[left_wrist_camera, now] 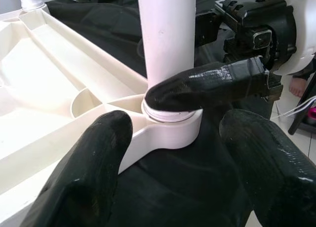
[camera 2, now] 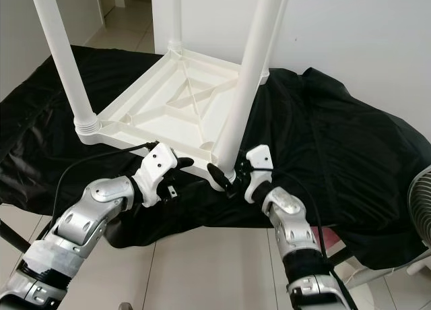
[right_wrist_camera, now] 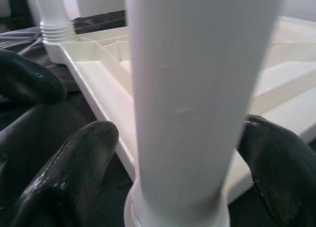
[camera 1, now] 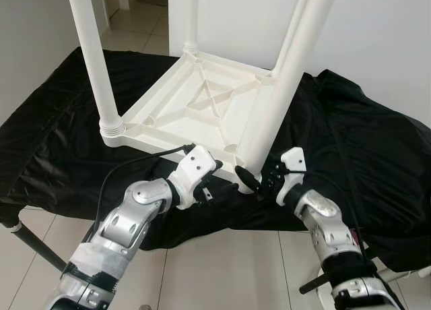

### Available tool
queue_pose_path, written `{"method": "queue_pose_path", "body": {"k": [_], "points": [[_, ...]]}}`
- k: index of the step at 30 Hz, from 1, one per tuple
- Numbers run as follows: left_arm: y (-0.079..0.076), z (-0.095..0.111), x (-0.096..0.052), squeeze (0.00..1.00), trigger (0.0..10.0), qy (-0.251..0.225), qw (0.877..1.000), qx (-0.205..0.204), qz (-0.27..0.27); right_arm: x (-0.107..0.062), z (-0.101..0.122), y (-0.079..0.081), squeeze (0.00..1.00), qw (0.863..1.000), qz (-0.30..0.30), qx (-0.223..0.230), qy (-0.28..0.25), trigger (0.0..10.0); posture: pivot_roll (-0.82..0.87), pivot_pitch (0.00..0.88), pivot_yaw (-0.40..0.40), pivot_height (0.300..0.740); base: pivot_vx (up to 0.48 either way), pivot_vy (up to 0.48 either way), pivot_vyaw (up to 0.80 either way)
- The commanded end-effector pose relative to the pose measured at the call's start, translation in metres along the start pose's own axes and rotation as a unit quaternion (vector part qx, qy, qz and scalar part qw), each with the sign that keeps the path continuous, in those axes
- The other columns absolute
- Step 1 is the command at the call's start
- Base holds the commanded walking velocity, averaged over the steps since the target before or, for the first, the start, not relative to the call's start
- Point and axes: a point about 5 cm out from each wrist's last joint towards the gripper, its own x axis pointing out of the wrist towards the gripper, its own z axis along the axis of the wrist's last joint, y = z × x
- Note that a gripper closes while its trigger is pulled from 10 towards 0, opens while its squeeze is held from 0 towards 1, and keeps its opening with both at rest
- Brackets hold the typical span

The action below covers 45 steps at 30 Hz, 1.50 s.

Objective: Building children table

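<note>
The black cloth (camera 1: 377, 162) covered the work surface; the white table top (camera 1: 202, 104) lay upside down on it, ribbed underside up. Four legs stood up from its corners. The near leg (camera 1: 283, 87) was taken as landmark: long axis roughly upright, leaning slightly, foot seated in the near corner socket (left_wrist_camera: 170, 131).

Right gripper (camera 1: 258, 182) was at the base of that leg, jaws spread to either side of it; in the right wrist view a finger (right_wrist_camera: 74, 172) showed on each side of the leg, and whether they pressed it I could not tell. Left gripper (camera 1: 205, 163) was just left of the leg, beside the top's near edge, jaws spread and empty, with the socket between and beyond them.

The right arm was nearer the leg. Judgement: the step in hand was seating or turning this leg into its socket, so the grip must act about the leg's upright axis. The left gripper close by and the cloth folds under the corner might crowd the move.
</note>
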Motion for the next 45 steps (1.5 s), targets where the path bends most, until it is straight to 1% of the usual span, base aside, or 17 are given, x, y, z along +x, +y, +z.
{"method": "queue_pose_path", "body": {"k": [1,2,3,4,5,16,17,29,30,31,32,35,36,38,41,43,45], "points": [[-0.001,0.001,0.000,0.00,10.0,-0.001,1.000,0.009,-0.024,0.001,-0.003,-0.002,0.00,1.000,0.010,-0.009,0.013,10.0,-0.01,0.000,-0.064,0.740,0.000,0.000,0.00],[0.000,0.002,0.000,0.00,10.0,-0.001,1.000,0.011,-0.025,0.003,-0.003,-0.003,0.00,1.000,0.015,-0.009,0.015,9.1,-0.01,0.000,-0.064,0.740,0.000,0.000,0.00],[0.001,0.002,0.001,0.00,10.0,-0.001,1.000,0.013,-0.025,0.005,-0.004,-0.004,0.00,1.000,0.019,-0.010,0.017,4.1,-0.01,0.000,-0.064,0.740,0.000,0.000,0.00],[0.001,0.002,0.001,0.00,10.0,-0.001,1.000,0.013,-0.025,0.005,-0.004,-0.004,0.00,1.000,0.019,-0.010,0.017,4.1,-0.01,0.000,-0.064,0.740,0.000,0.000,0.00],[0.002,0.002,0.001,0.00,10.0,-0.001,1.000,0.015,-0.024,0.006,-0.004,-0.005,0.00,0.999,0.024,-0.010,0.018,0.0,-0.01,0.000,-0.056,0.740,0.000,0.000,0.00],[0.008,0.005,0.001,0.00,10.0,-0.006,1.000,0.023,-0.018,0.003,-0.010,-0.011,0.00,0.999,0.041,-0.005,0.025,0.0,0.00,0.000,-0.062,0.740,0.000,0.000,0.00],[0.007,0.005,0.002,0.00,10.0,-0.007,1.000,0.023,-0.018,0.001,-0.011,-0.012,0.00,0.999,0.037,-0.003,0.025,10.0,-0.01,0.000,-0.066,0.740,0.000,0.000,0.00],[0.006,0.004,0.003,0.00,10.0,-0.008,1.000,0.023,-0.020,-0.001,-0.012,-0.013,0.00,1.000,0.020,-0.004,0.018,10.0,-0.02,0.000,-0.067,0.740,0.000,0.000,0.00],[0.007,0.005,0.002,0.00,10.0,-0.009,1.000,0.023,-0.019,-0.004,-0.011,-0.011,0.00,1.000,-0.006,0.001,0.007,10.0,-0.02,0.000,-0.069,0.740,0.000,0.000,0.00],[0.007,0.005,0.002,0.00,10.0,-0.009,1.000,0.023,-0.019,-0.004,-0.011,-0.011,0.00,1.000,-0.006,0.001,0.007,10.0,-0.02,0.000,-0.069,0.740,0.000,0.000,0.00],[0.009,0.006,0.000,0.00,10.0,-0.009,1.000,0.022,-0.017,-0.008,-0.010,-0.007,0.00,0.998,-0.059,-0.001,-0.003,10.0,-0.01,0.008,-0.070,0.740,0.000,0.000,0.00],[0.009,0.006,-0.001,0.00,10.0,-0.008,1.000,0.022,-0.016,-0.010,-0.010,-0.006,0.00,0.997,-0.075,-0.001,-0.002,10.0,-0.01,0.008,-0.070,0.740,0.000,0.000,0.00],[0.008,0.005,-0.004,0.00,10.0,-0.007,1.000,0.019,-0.012,-0.013,-0.013,-0.003,0.00,0.993,-0.119,-0.005,0.003,10.0,0.01,0.026,-0.073,0.740,0.000,0.000,0.00],[0.008,0.005,-0.004,0.00,10.0,-0.007,1.000,0.019,-0.012,-0.013,-0.013,-0.003,0.00,0.993,-0.119,-0.005,0.003,10.0,0.01,0.026,-0.073,0.740,0.000,0.000,0.00],[0.007,0.004,-0.006,0.00,10.0,-0.005,1.000,0.017,-0.008,-0.016,-0.015,-0.003,0.00,0.988,-0.154,-0.006,0.008,10.0,0.02,0.029,-0.082,0.740,0.000,0.000,0.00],[0.006,0.002,-0.006,0.00,10.0,-0.003,1.000,0.016,-0.002,-0.017,-0.018,0.003,0.00,0.978,-0.208,0.005,0.008,10.0,0.04,0.015,-0.093,0.740,0.000,0.000,0.00],[0.005,0.002,-0.006,0.00,10.0,-0.003,1.000,0.016,0.002,-0.018,-0.018,0.006,0.00,0.974,-0.225,0.001,0.008,10.0,0.04,0.015,-0.093,0.740,0.000,0.000,0.00]]}}
